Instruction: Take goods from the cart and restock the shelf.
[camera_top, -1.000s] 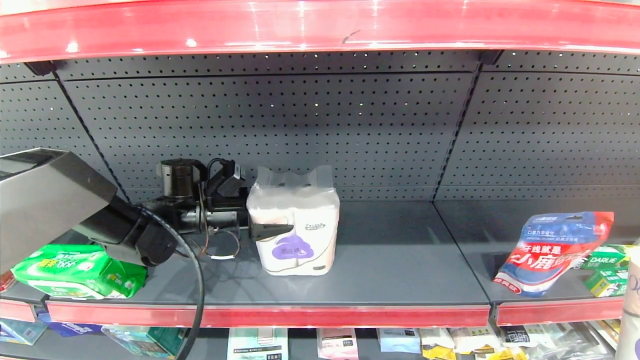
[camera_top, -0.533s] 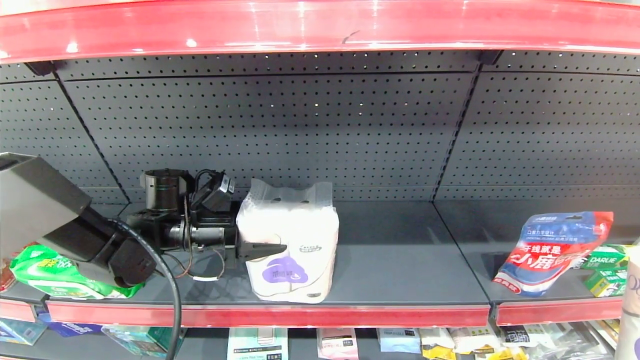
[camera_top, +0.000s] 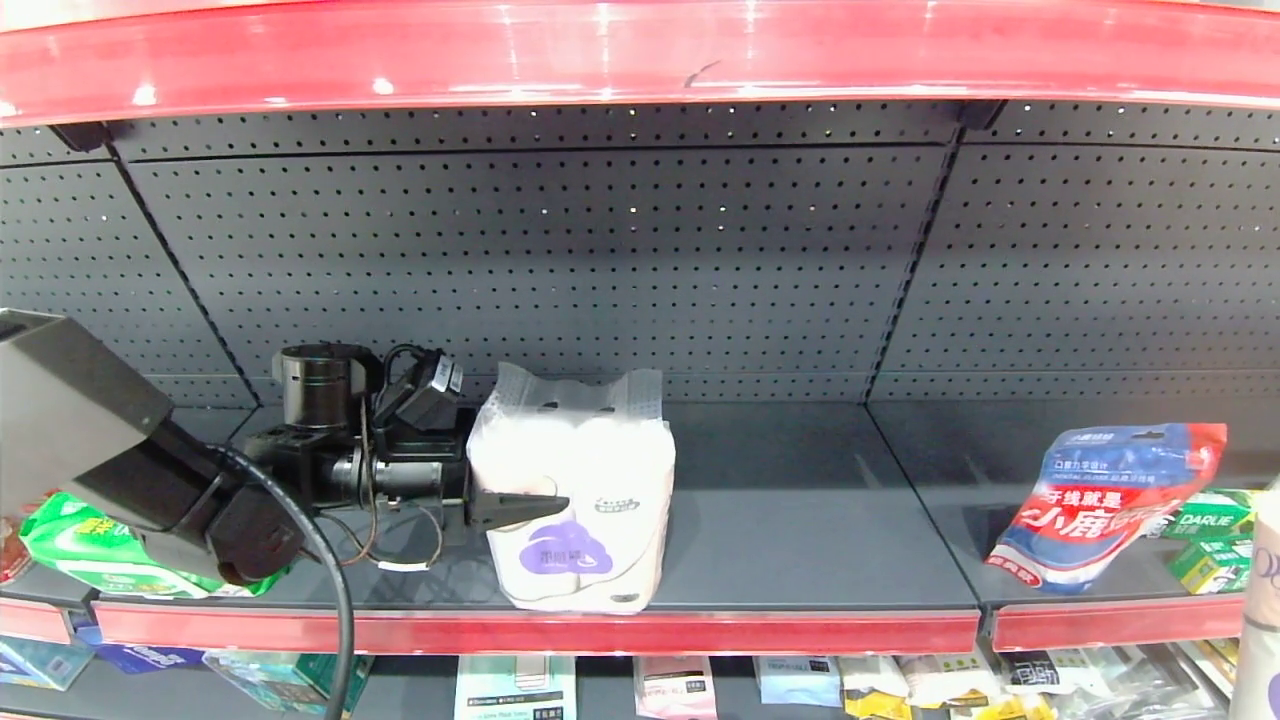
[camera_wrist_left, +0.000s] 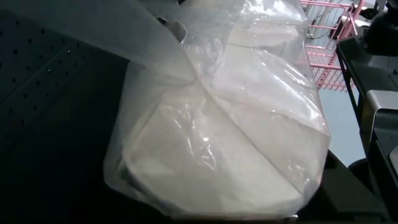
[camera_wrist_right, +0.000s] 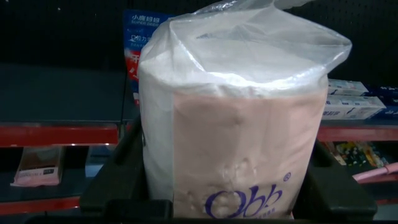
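You are facing a dark grey shelf (camera_top: 800, 520) with a perforated back panel (camera_top: 600, 250) and a red front lip (camera_top: 700, 632); more goods sit on the tier below. A green wipes pack (camera_top: 70, 535) lies at the left end, and a blue-and-red pouch (camera_top: 1110, 500) leans beside green boxes (camera_top: 1210, 545) at the right end. Your left gripper (camera_top: 540, 492) comes in from the left and is clamped on the toilet-roll pack (camera_top: 600, 470), one finger across its near face and the other hidden behind it. The pack stands left of the shelf's middle, its base right at the lip; you cannot tell whether it bears on the shelf. It is upright, with the rolls on end, the loose plastic flap pointing up and the purple-printed face toward you. The left wrist view looks over its wrap (camera_wrist_left: 217, 143), with the pink wire cart (camera_wrist_left: 333, 68) behind. Your right gripper (camera_wrist_right: 224, 193) holds a second wrapped pack (camera_wrist_right: 236, 93), upright between dark fingers (camera_wrist_right: 115, 180), off the shelf's right end.
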